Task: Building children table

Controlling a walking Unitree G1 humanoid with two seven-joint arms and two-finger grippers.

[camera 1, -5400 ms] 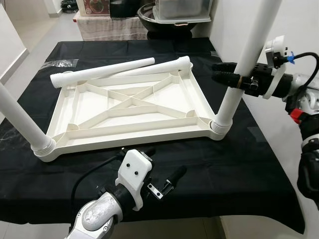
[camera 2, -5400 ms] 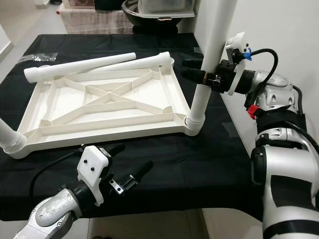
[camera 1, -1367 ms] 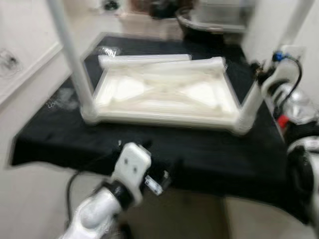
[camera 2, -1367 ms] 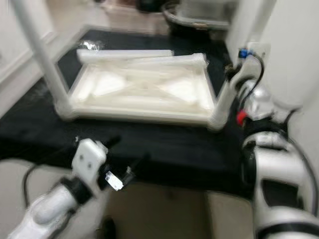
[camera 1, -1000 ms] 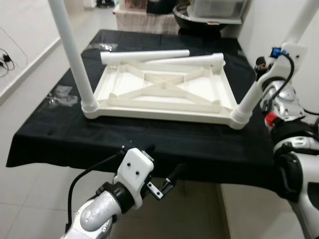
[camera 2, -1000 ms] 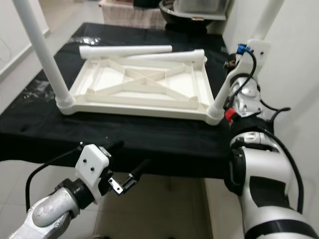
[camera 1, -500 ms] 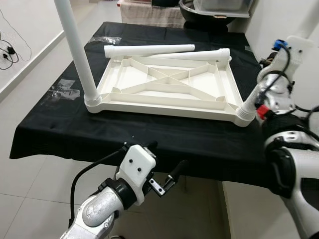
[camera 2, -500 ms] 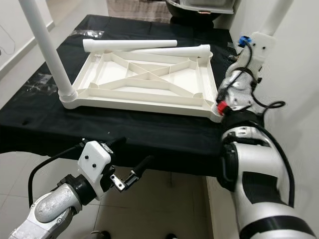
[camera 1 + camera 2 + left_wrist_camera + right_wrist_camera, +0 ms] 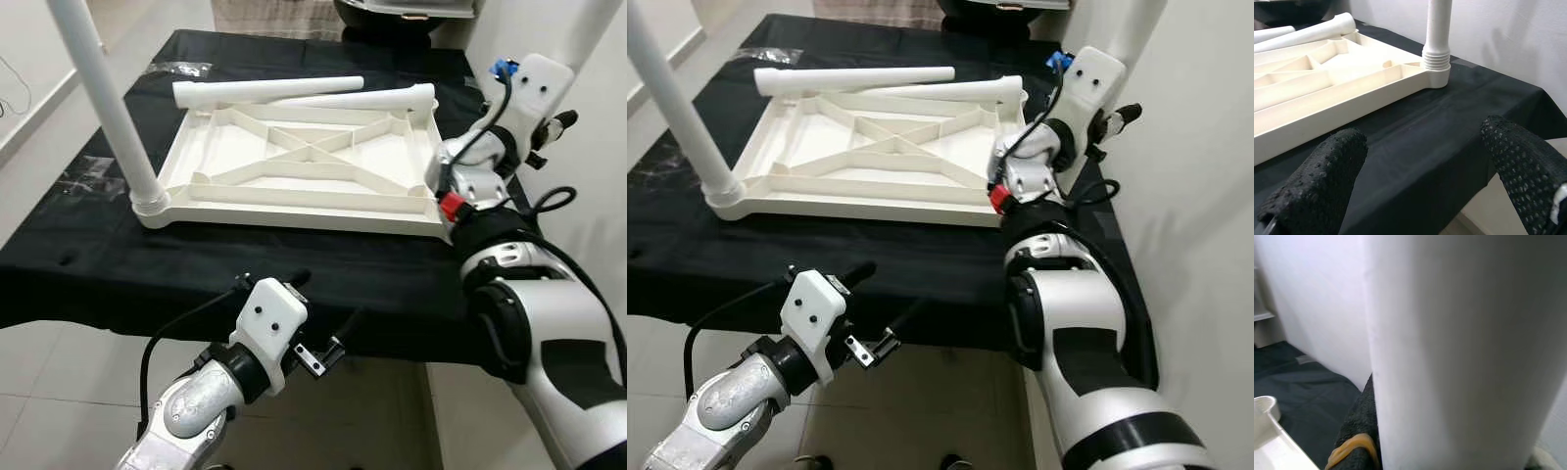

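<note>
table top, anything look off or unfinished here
Unfinished rather than damaged. The upside-down table top has legs standing in its two near corners, one on the left and one in the right gripper. Two more legs lie loose across its far edge, not yet fitted. Nothing looks cracked or spilled.

The white plastic tabletop lies upside down on the black cloth, its ribbed underside facing up. One leg stands upright, screwed into the tabletop's near left corner; another rises from its near right corner. Two loose legs lie along its far edge, resting on the rim.
</note>
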